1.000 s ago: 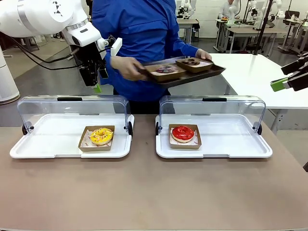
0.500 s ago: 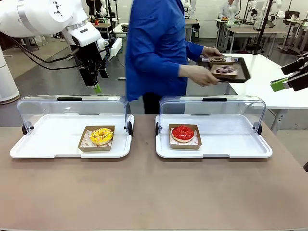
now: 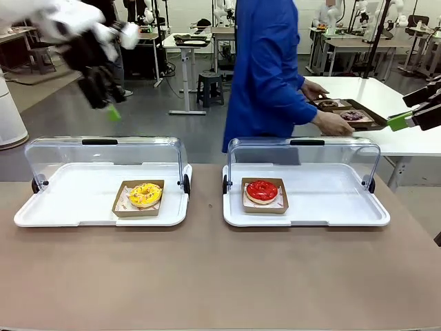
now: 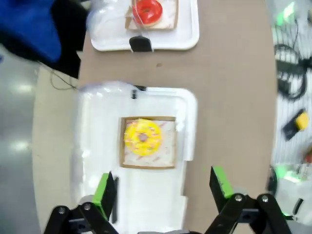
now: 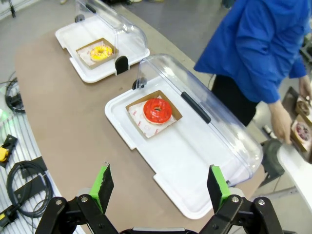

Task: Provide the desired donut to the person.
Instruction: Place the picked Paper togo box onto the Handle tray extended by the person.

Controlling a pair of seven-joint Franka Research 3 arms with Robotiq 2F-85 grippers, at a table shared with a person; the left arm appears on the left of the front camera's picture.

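A yellow donut point(image 3: 145, 194) lies in a brown paper tray inside the left white case point(image 3: 41, 210), whose clear lid stands raised. A red donut point(image 3: 262, 190) lies the same way in the right white case point(image 3: 344, 214). My left gripper point(image 3: 110, 109) hangs blurred, high above the left case, and is open; in the left wrist view it point(image 4: 162, 187) stands over the yellow donut point(image 4: 142, 137). My right gripper point(image 3: 406, 109) is open at the far right edge, with the red donut point(image 5: 157, 110) lower and off to its left. The person point(image 3: 265, 69) stands behind the right case.
The person's hands hold a dark tray point(image 3: 348, 110) with two brown-boxed donuts on the white side table point(image 3: 406, 138) at the back right. Both lids point(image 3: 103, 155) stand upright along the cases' far sides. Brown tabletop point(image 3: 207, 276) lies in front of the cases.
My left arm has swung left and up, and shows blurred. The person has walked to the right with the dark tray and lowered it onto the white table.
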